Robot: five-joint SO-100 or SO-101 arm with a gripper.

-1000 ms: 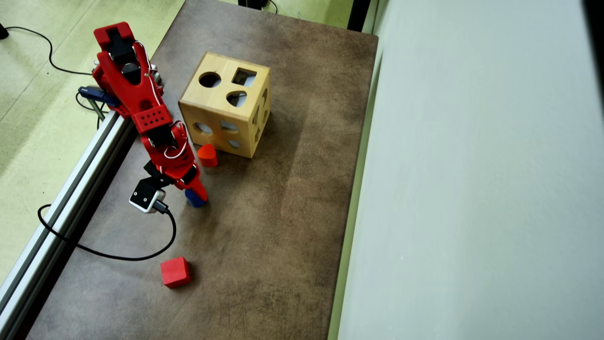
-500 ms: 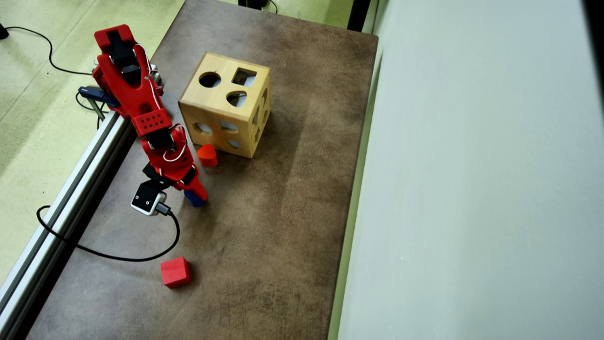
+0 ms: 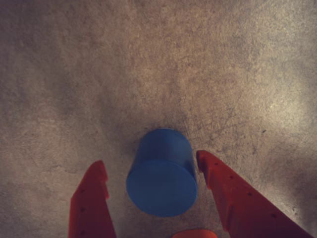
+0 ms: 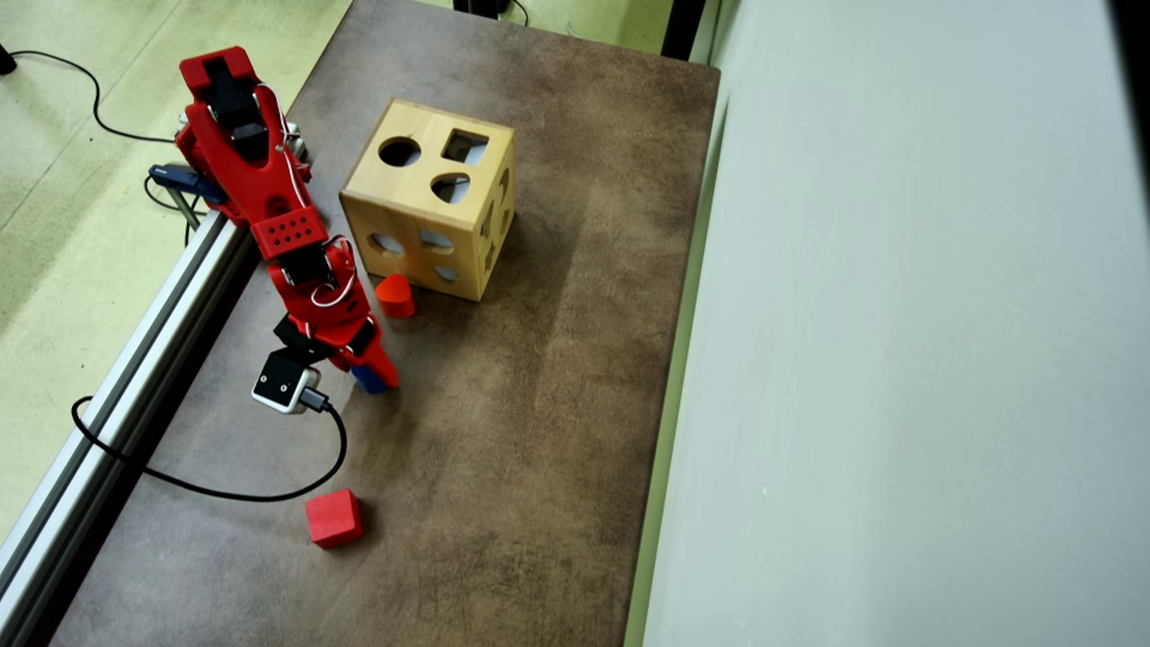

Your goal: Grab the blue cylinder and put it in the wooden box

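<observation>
blue cylinder [image 3: 162, 178] stood on brown table [image 4: 539, 377], mostly hidden under arm overhead | gripper [image 3: 151, 168] jaws apart either side, contact unclear | wooden box [image 4: 429, 198] nearby | green floor [image 4: 54, 225]

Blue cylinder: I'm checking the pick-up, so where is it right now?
In the wrist view the blue cylinder stands on the brown table between the open pincer fingers; in the overhead view it peeks out under the arm, below the orange-red block.
</observation>
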